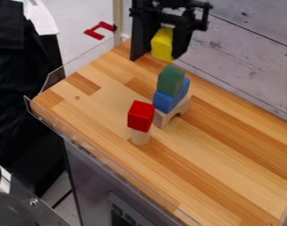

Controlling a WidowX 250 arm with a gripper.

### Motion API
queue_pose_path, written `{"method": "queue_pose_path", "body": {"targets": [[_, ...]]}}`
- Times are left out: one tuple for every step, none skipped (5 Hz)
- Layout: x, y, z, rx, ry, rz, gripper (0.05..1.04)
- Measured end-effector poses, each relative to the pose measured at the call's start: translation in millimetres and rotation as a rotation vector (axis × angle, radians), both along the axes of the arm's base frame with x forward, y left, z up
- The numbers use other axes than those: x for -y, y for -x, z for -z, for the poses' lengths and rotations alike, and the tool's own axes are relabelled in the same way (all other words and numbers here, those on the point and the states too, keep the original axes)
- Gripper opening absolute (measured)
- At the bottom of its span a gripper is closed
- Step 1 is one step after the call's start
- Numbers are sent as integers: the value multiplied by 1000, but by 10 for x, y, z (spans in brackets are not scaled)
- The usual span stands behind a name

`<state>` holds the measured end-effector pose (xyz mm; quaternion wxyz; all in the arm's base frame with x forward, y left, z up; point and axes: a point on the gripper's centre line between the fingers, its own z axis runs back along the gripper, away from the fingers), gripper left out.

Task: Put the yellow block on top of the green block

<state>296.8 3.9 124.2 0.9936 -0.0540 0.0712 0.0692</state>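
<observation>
A robot's tool [160, 52] pinches the yellow block [162, 43] near the green block [170, 80], perched on a blue block [169, 101] above the desk [228, 163], a placement demanding square centering, gentle lowering and release without sideways drag.

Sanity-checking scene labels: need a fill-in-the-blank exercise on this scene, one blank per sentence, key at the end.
The pincer holds a block whose colour is ____.
The block directly beneath the green block is ____.
The block standing on the pale cylinder is ____.
Counting the green block, its stack has ____ pieces.

Missing words: yellow; blue; red; three.
</observation>
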Motion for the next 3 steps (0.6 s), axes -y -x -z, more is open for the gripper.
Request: {"method": "queue_pose_path", "body": {"targets": [[35, -15, 43, -12, -6, 30, 582], [110, -22, 100, -26, -11, 53, 582], [137, -31, 124, -27, -11, 66, 582]]}}
